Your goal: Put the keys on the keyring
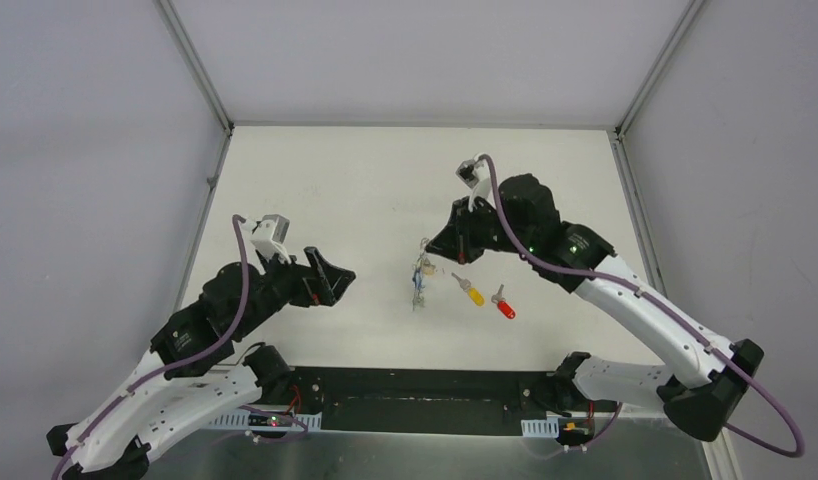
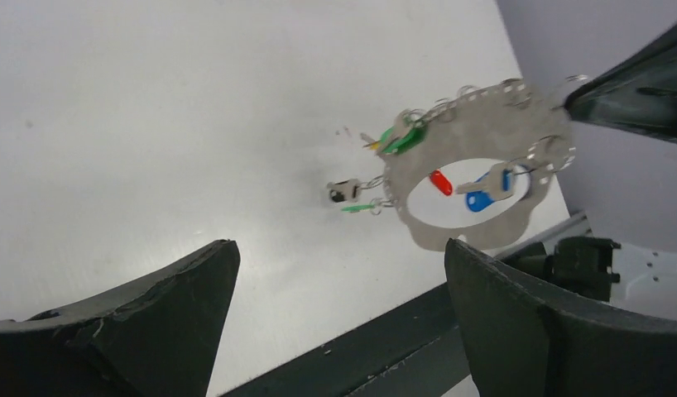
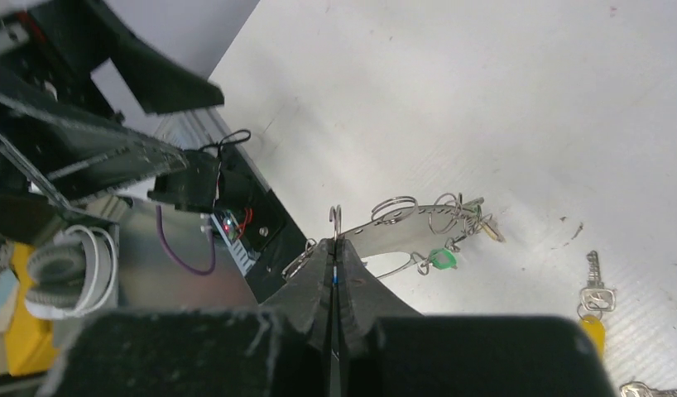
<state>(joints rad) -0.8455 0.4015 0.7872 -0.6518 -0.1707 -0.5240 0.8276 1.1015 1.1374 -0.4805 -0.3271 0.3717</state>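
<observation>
A: What is seen of the setting?
B: A plain white tabletop [image 1: 365, 190] is seen, enclosed by pale grey walls. Above it a large flat grey metal keyring [image 2: 484, 116] is held up on edge, with small wire loops set along its rim.

A: How are the grippers set?
B: The right gripper [image 3: 335, 248] is pinched fast on the keyring's rim. The left gripper [image 2: 342, 248] is spread wide with nothing between its jaws. It is placed well to the left of the keyring, facing it.

A: Where are the keys found?
B: A green-headed key [image 2: 401, 136] and a blue-headed key [image 2: 480, 198] appear to be hung from the keyring's loops. A further small tag at its lower left cannot be made out. A yellow-headed silver key [image 1: 472, 293] and a red-headed silver key [image 1: 503, 305] are seen lying on the tabletop just right of the keyring, near each other but apart.

A: Which step is judged to be in hand?
B: A gap between keys, it seems: some are attached and two are not. For the next move a loose key would need to be reached, and the yellow one is nearer the keyring. It would be gripped by its plastic head and its hole guided onto a free loop.

A: Can any writing be read?
B: No brand or label can be read.
</observation>
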